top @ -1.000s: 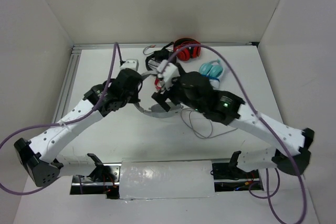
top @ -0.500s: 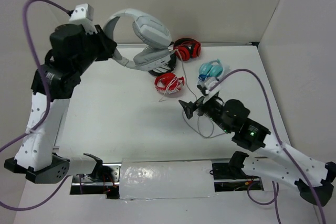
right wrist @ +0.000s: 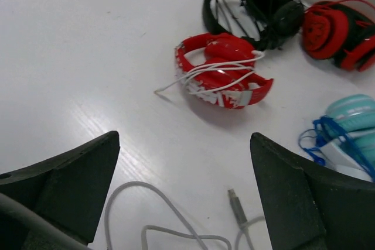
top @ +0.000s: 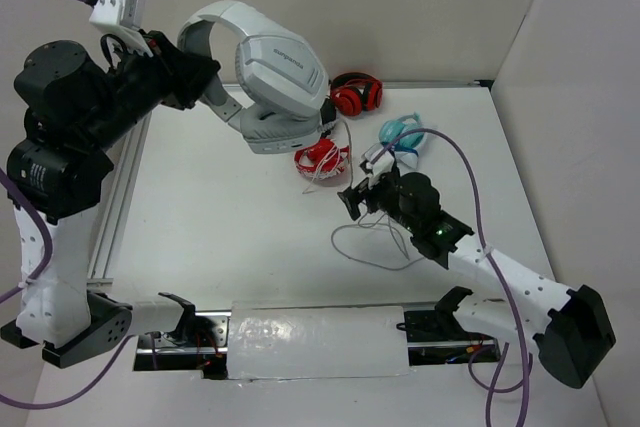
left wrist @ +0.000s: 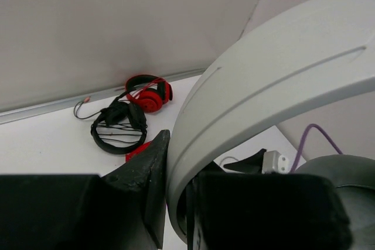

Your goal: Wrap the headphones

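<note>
Top external: headphones [top: 282, 65] aloft, apparently within the left gripper [top: 207, 83]

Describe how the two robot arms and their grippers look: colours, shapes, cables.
Both arms have white perforated links and black joint housings; a purple cable trails from each. The left gripper and the right gripper have black wedge-shaped fingers. A white box tops the left wrist; a green light glows on the right arm.
</note>
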